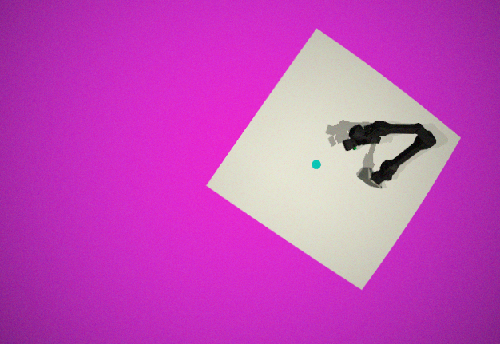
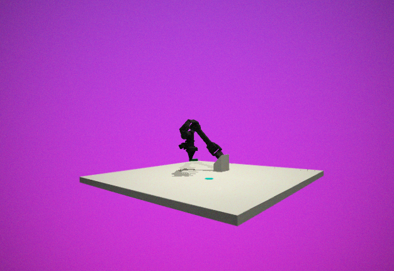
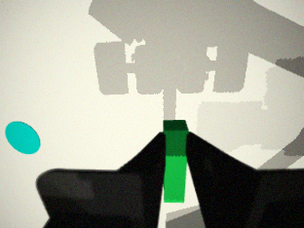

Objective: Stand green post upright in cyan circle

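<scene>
The green post (image 1: 355,148) (image 2: 193,160) (image 3: 174,180) is held between the fingertips, roughly level, not upright. In the exterior view it is raised above the table, with the arm's shadow lying apart from it. In the wrist view it runs from between the tips toward the bottom of the picture. My gripper (image 2: 190,158) (image 3: 174,137) is shut on the post and points down. The flat cyan circle (image 1: 315,164) (image 2: 208,178) (image 3: 22,137) lies on the table, bare, to the left in the wrist view. In the top view the arm hides the fingertips and most of the post.
The pale square table (image 1: 274,195) (image 2: 242,195) carries the arm's grey base (image 1: 365,175) (image 2: 221,163). The arm bends high over the table from this base. Its shadow (image 2: 181,173) (image 3: 171,63) falls on the table top.
</scene>
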Available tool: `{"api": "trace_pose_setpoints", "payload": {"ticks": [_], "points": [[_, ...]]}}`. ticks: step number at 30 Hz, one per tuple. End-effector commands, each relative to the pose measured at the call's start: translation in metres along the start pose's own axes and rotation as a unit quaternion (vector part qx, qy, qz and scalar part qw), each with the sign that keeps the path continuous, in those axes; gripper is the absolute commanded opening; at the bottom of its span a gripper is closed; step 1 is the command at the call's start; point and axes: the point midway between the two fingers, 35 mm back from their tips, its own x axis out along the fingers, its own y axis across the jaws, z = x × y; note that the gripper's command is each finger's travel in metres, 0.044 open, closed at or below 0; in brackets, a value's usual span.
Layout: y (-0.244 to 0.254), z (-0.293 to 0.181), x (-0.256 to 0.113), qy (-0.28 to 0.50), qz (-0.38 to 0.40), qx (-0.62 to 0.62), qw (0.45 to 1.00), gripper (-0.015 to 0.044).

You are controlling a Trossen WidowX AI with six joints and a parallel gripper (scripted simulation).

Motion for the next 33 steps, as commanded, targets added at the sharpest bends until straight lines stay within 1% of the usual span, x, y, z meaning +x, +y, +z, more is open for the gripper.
{"api": "trace_pose_setpoints", "payload": {"ticks": [1,7,20,33], "points": [[-0.002,0.0,-0.016,-0.001,0.003,0.005,1.0,0.0023],[-0.001,0.0,-0.021,-0.001,0.003,-0.003,1.0,0.0023],[0.035,0.004,-0.03,-0.001,0.008,-0.143,0.99,0.0023],[0.074,0.002,-0.037,-0.002,0.011,-0.282,0.959,0.0023]]}}
